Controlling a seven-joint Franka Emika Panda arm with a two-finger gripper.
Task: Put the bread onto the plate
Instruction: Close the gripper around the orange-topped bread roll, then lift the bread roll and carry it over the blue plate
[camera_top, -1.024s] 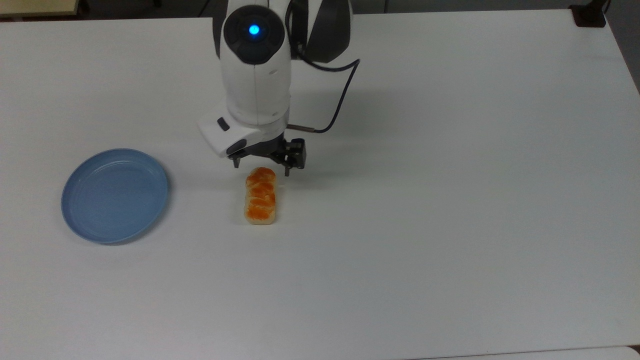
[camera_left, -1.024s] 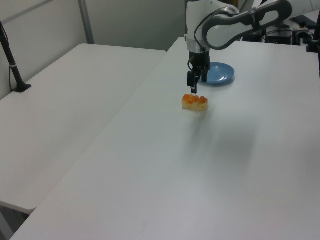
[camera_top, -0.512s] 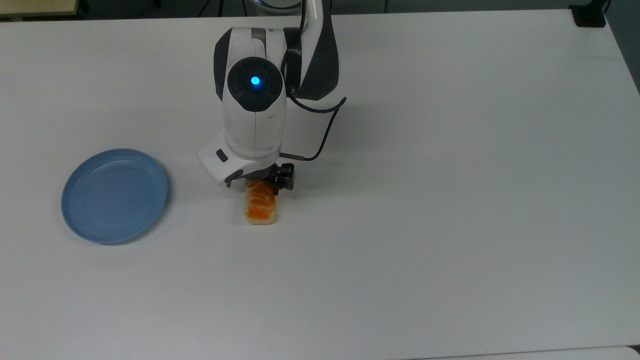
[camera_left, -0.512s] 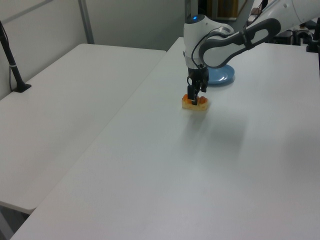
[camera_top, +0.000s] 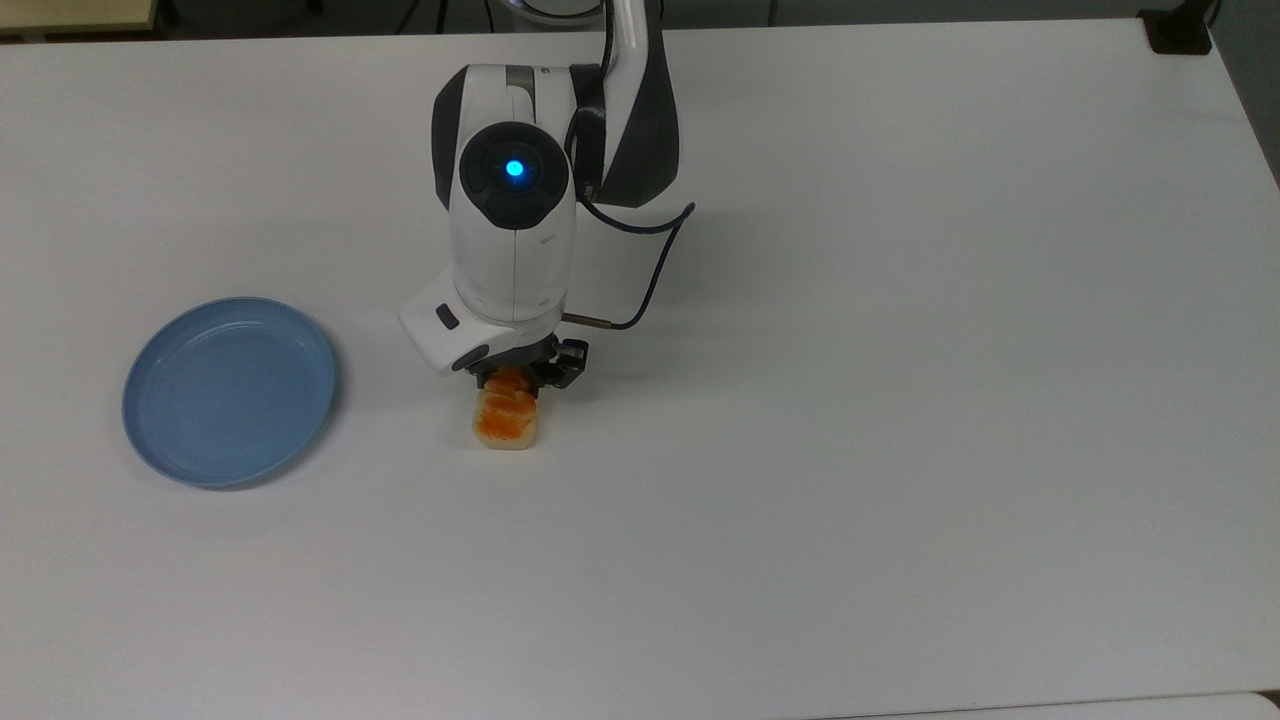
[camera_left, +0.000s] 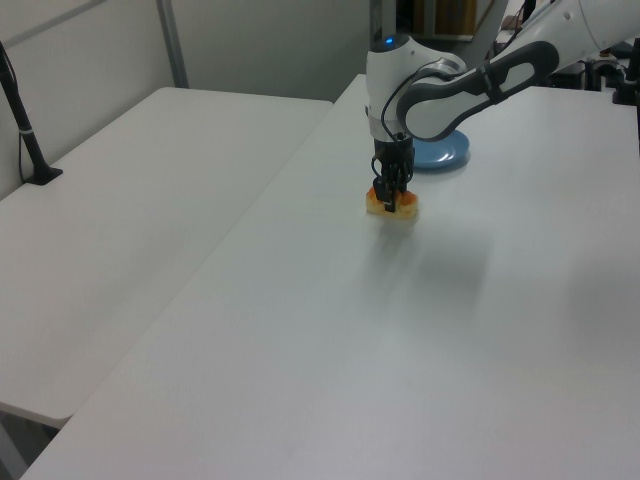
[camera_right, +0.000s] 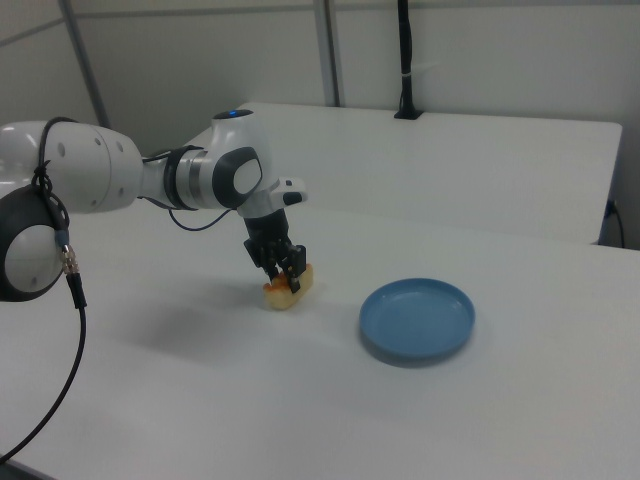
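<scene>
My tool (camera_top: 520, 378) was clenched on the middle of the bread (camera_top: 506, 420) — the loaf lay on the white surface (camera_top: 900, 400), the blue plate (camera_top: 230, 390) well apart toward the top view's left.

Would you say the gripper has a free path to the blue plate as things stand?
Probably yes. The gripper sits at the bread, and only bare white table lies between it and the plate, which holds nothing. Nothing stands in the way.
</scene>
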